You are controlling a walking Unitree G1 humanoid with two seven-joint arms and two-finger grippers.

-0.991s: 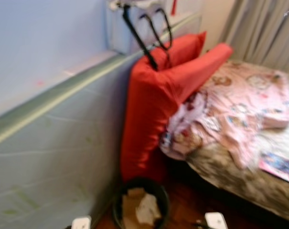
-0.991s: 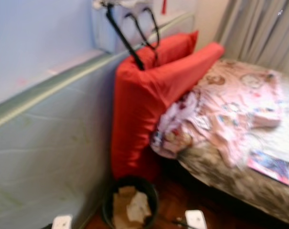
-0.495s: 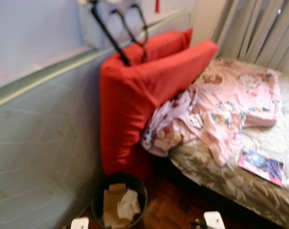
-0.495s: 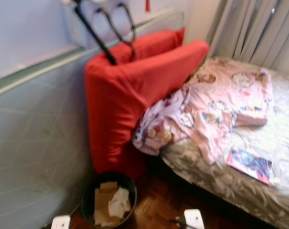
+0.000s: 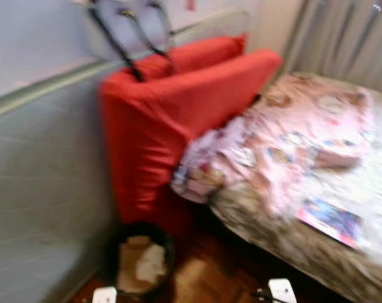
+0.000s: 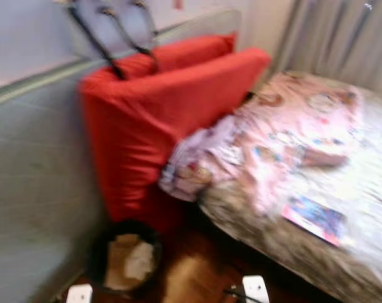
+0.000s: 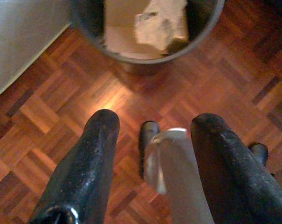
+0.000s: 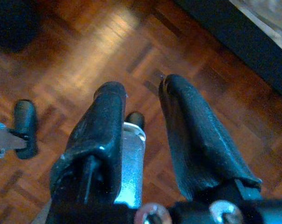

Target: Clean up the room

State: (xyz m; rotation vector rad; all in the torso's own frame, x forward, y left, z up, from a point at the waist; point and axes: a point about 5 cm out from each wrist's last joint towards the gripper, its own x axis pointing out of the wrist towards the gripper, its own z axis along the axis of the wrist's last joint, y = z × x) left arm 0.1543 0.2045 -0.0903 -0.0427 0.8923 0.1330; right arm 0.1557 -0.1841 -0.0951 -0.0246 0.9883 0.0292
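A black waste bin [image 5: 139, 262] holding crumpled paper and cardboard stands on the wood floor at the foot of two red pillows [image 5: 172, 120]. A rumpled pink patterned blanket [image 5: 292, 142] lies across the bed [image 5: 273, 237]. A colourful magazine [image 5: 329, 221] rests near the bed's front edge. Both arms hang low. My left gripper [image 7: 154, 123] is open above the parquet, just short of the bin [image 7: 145, 32]. My right gripper [image 8: 143, 88] is open over bare floor beside the dark bed base [image 8: 252, 46]. Both eye views are blurred.
A pale padded wall panel [image 5: 39, 189] runs along the left. Black bag straps [image 5: 131, 38] hang above the pillows. Grey curtains [image 5: 342, 38] close off the back right. Parquet floor [image 5: 209, 278] lies between bin and bed.
The whole picture has shifted left and grown blurrier, so the camera has turned right; more of the bed shows. Nothing in the room has moved.
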